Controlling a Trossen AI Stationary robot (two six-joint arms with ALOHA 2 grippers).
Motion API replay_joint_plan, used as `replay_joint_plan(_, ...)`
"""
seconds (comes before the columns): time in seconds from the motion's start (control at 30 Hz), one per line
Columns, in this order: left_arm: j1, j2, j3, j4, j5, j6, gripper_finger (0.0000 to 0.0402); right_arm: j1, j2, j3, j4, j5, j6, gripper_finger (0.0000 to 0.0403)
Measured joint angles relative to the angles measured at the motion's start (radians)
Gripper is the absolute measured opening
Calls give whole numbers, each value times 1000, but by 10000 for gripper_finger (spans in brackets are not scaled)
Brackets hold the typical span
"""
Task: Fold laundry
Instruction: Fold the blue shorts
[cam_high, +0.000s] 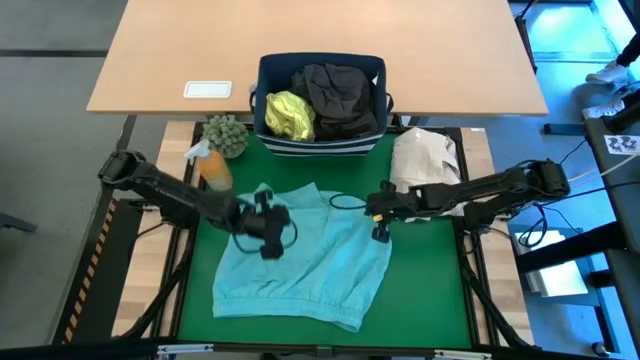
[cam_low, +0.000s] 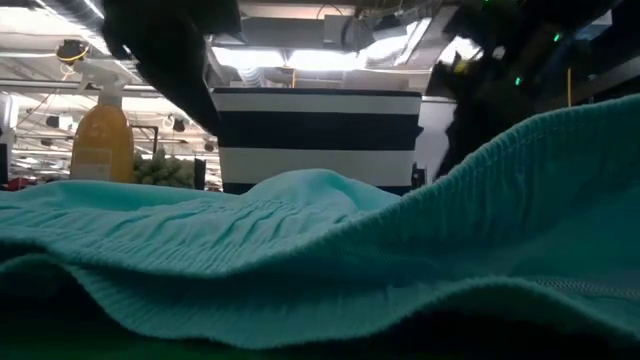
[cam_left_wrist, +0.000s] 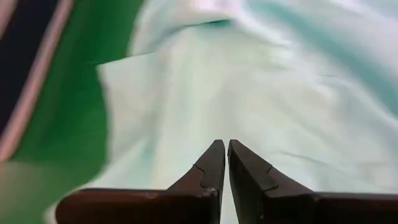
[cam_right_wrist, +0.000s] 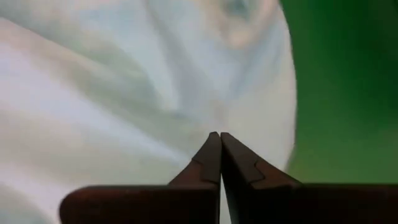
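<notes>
You had the turquoise garment (cam_high: 300, 258) spread just in front of the navy bin (cam_high: 321, 145), left gripper (cam_high: 268, 238) and right gripper (cam_high: 379, 222) both pinched shut empty above it, so you needed to open before grabbing.

Grey floor (cam_high: 50, 40), wooden desk (cam_high: 320, 30), ceiling lights (cam_low: 300, 58)

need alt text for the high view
A turquoise garment lies spread on a green mat, the left gripper and right gripper shut over it. Behind, a navy bin holds yellow-green and dark clothes.
</notes>
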Motion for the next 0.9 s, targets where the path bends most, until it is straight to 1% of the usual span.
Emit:
replay_joint_plan(0.13, -97, 36, 0, 106, -11, -30, 18, 124, -23, 0, 147, -1, -75, 5)
replay_joint_plan(0.23, -144, 81, 0, 191, -13, -26, 18, 233, -19, 1, 236, 2, -148, 5)
replay_joint_plan(0.37, -183, 143, 0, 279, -16, -27, 18, 360, 3, 2, 290, 58, -150, 5)
replay_joint_plan(0.43, -197, 172, 0, 312, -17, -26, 18, 410, 19, 2, 307, 70, -147, 5)
replay_joint_plan(0.53, -208, 209, 0, 373, -19, -30, 18, 460, 53, 2, 338, 70, -108, 5)
replay_joint_plan(0.63, -209, 228, 0, 428, -18, -31, 18, 486, 97, 2, 375, 64, -50, 5)
replay_joint_plan(0.73, -209, 228, 0, 434, -4, -34, 18, 508, 143, 2, 428, 43, -32, 5)
replay_joint_plan(0.77, -212, 228, 0, 437, -2, -43, 18, 519, 159, 3, 456, 42, -31, 5)
replay_joint_plan(0.83, -217, 228, 0, 435, 4, -51, 18, 547, 193, 24, 457, 55, -53, 5)
replay_joint_plan(0.9, -218, 228, 0, 423, 44, -10, 18, 572, 233, 58, 421, 96, -89, 5)
